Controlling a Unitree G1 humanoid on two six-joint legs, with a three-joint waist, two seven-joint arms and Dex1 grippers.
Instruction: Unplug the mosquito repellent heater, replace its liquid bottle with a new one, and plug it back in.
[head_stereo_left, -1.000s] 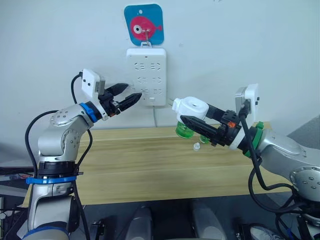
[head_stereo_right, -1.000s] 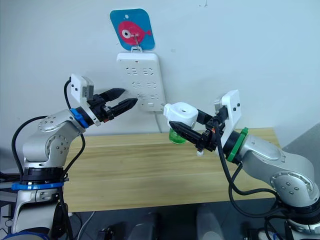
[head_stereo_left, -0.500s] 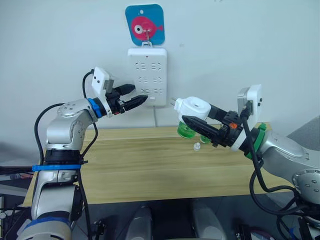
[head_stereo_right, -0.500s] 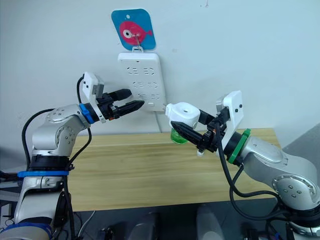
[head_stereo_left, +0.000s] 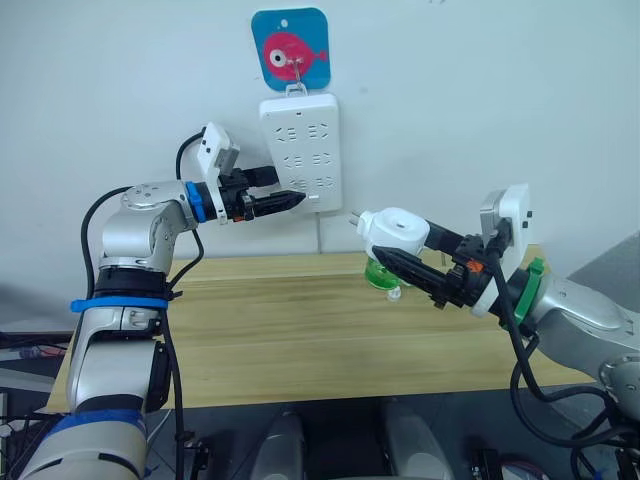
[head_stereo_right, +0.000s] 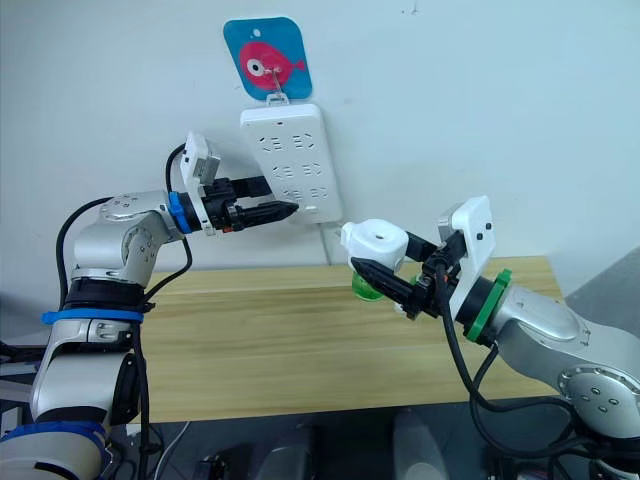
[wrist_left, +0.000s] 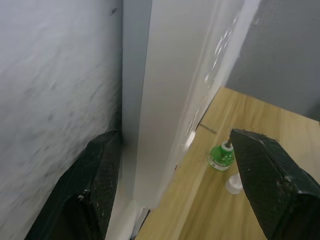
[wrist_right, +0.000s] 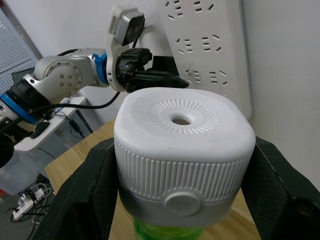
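Right gripper clamps ribbed (rounded) mosquito repellent heater.

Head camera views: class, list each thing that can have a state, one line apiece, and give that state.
Mosquito repellent heater: unplugged, held in the air, green bottle fitted beneath.
Right gripper: shut on the heater.
Left gripper: open, fingers either side of the power strip's edge.
Power strip: on the wall, tilted, sockets empty.
Capless green bottle: upright on the table.
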